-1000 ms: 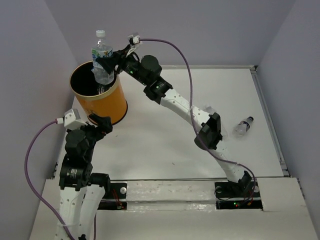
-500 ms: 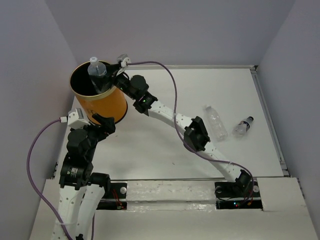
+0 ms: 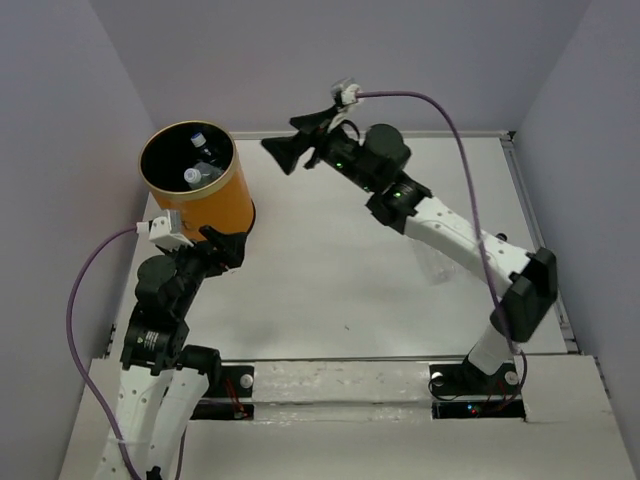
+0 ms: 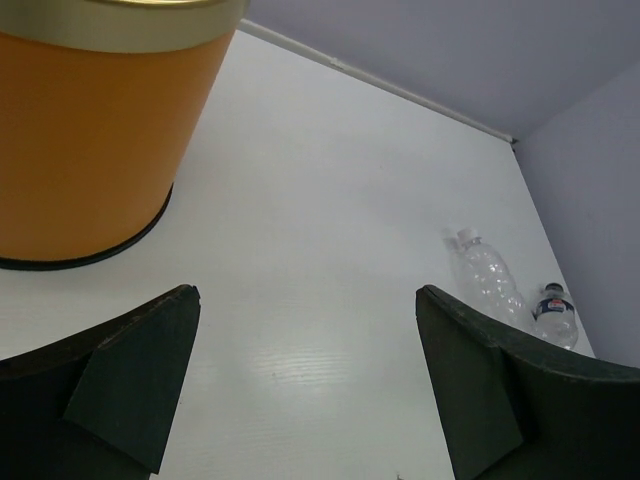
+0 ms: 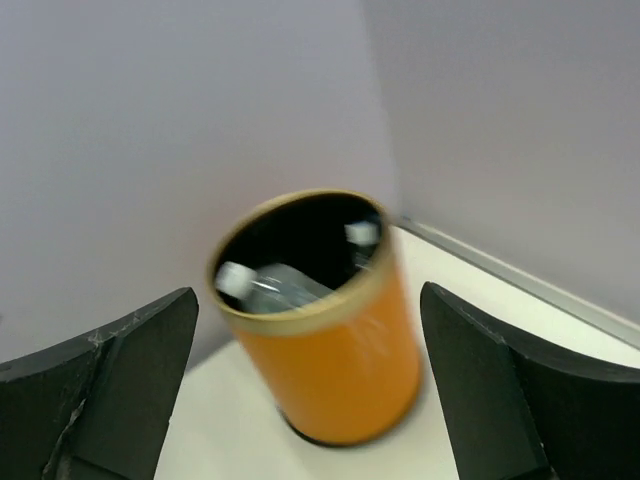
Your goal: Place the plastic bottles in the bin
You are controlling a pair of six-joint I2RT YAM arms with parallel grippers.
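The orange bin [image 3: 205,205] stands at the back left of the table, and clear plastic bottles [image 3: 193,176] with white caps lie inside it. In the right wrist view the bin [image 5: 335,360] shows blurred, with bottles [image 5: 262,285] in its black inside. My right gripper [image 3: 283,134] hangs open and empty in the air to the right of the bin's rim. My left gripper [image 3: 227,246] is open and empty, roughly level with the bin's rim. Two more bottles lie on the table to the right: a clear one [image 4: 487,276] and a small dark-capped one [image 4: 553,312].
In the top view my right arm crosses over the loose bottles, and only part of the clear one [image 3: 435,268] shows beneath it. A raised rail [image 3: 535,230] runs along the table's right edge. Purple walls close in the back and sides.
My right gripper opened and let the bottle drop into the bin, then swung to the right away from the rim. The left arm barely shifted.
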